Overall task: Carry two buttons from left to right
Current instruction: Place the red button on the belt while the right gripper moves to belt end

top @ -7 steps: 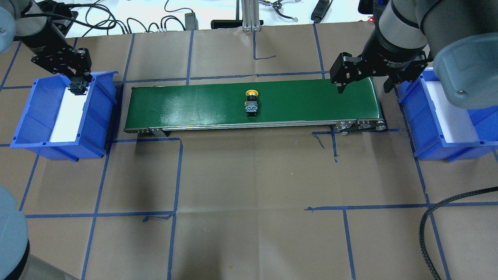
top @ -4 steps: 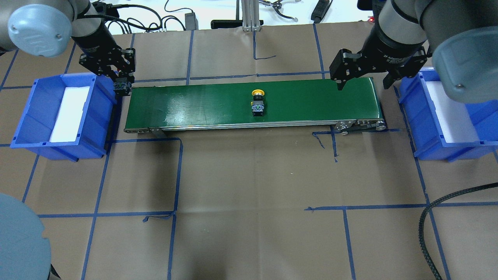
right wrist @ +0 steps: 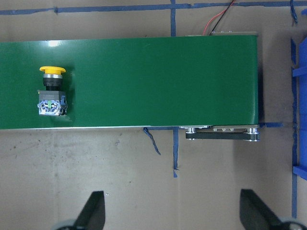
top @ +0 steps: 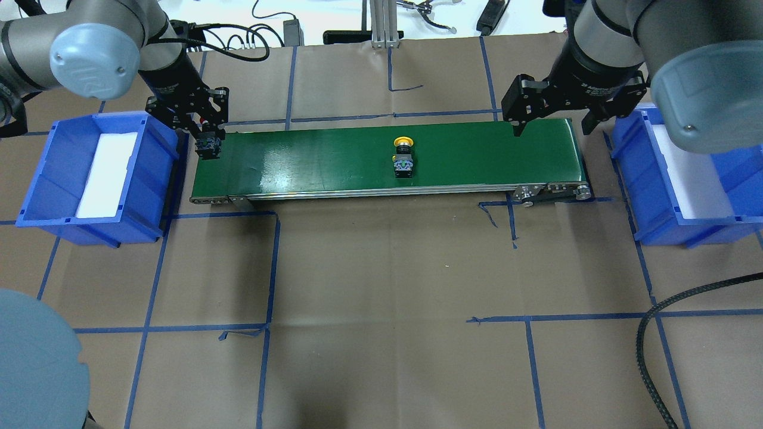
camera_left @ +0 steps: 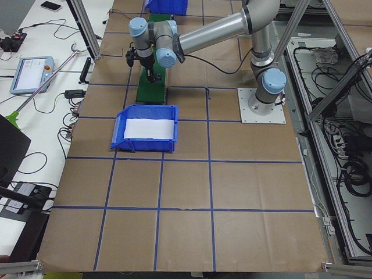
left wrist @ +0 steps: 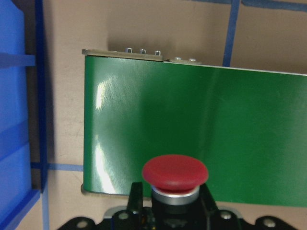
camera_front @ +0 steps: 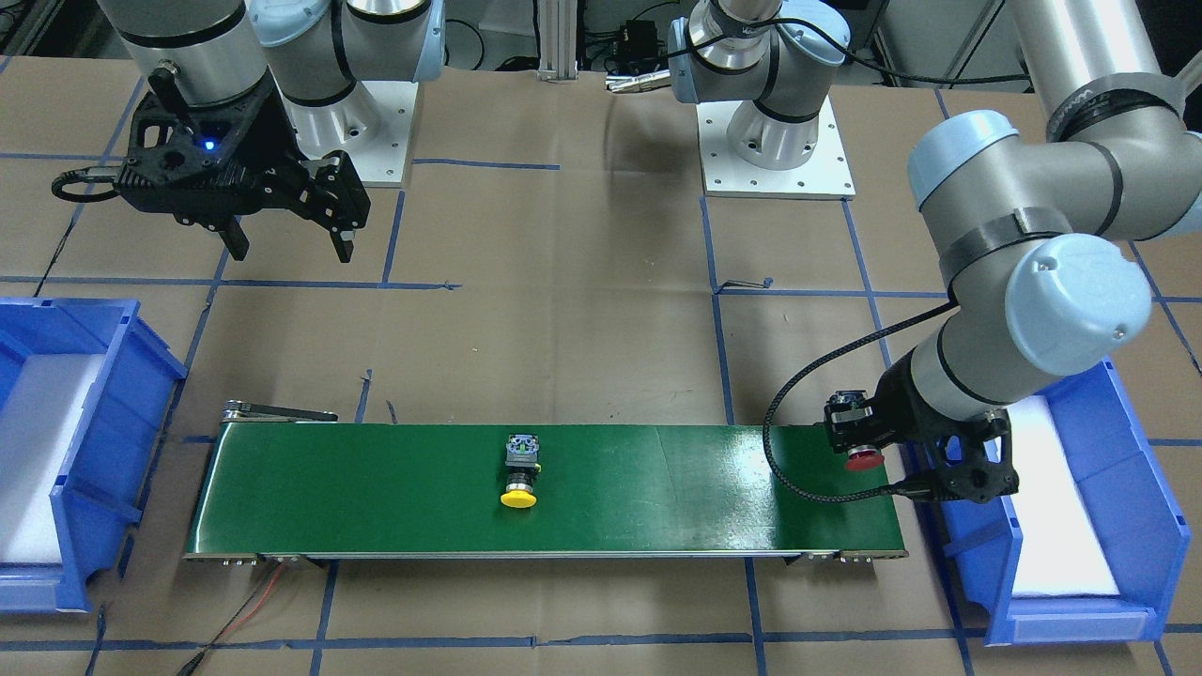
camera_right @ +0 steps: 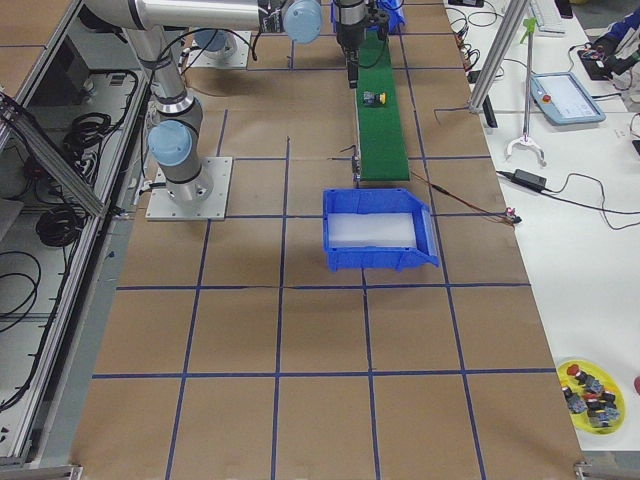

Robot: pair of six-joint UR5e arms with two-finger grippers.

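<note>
release looks next — the left claw (top: 208, 142), clamped on the red button (left wrist: 175, 173), hangs over the left end of the green belt (top: 310, 164). the yellow button (top: 403, 158) lies mid-belt on its side, long axis across the belt, cap pointing away from the robot, nearer the right claw (top: 552, 130), which hangs wide open and empty
</note>
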